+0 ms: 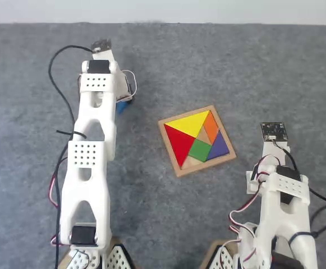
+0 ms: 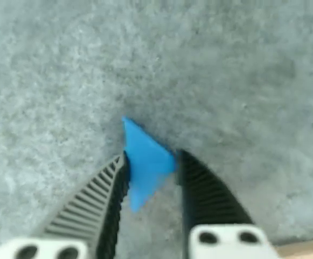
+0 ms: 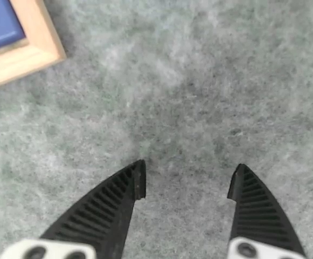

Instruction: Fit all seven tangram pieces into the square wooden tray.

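The tray (image 1: 170, 149) lies on the grey mat (image 1: 168, 61), turned at an angle, between the two arms and nearer the right one. In it we see a yellow triangle (image 1: 192, 124) and a red triangle (image 1: 178, 144) side by side, an orange piece (image 1: 211, 122) along the right edge, a green square (image 1: 200, 150) and a dark blue triangle (image 1: 219, 145) toward the right arm's side. A wood-coloured patch shows near the middle of the tray and another at its near edge, beside the green square; we cannot tell whether these are bare floor or pieces.

The blue triangle (image 2: 145, 162) is outside the tray, well apart from it, on the far left of the mat, under the end of the left arm (image 1: 92, 145), where a bit of blue (image 1: 121, 106) peeks out beside it. The left gripper (image 2: 151, 156) pinches this triangle between its two fingers, one sharp corner pointing out past the fingertips. We cannot tell whether the triangle rests on the mat or hangs just above it.

The right arm (image 1: 280, 190) is folded back near its base, beside the tray's near right corner. The right gripper (image 3: 189, 167) hangs over bare mat with its jaws spread wide and nothing between them. A corner of the tray (image 3: 32, 54) and a part of the dark blue triangle (image 3: 0, 24) lie ahead of it.
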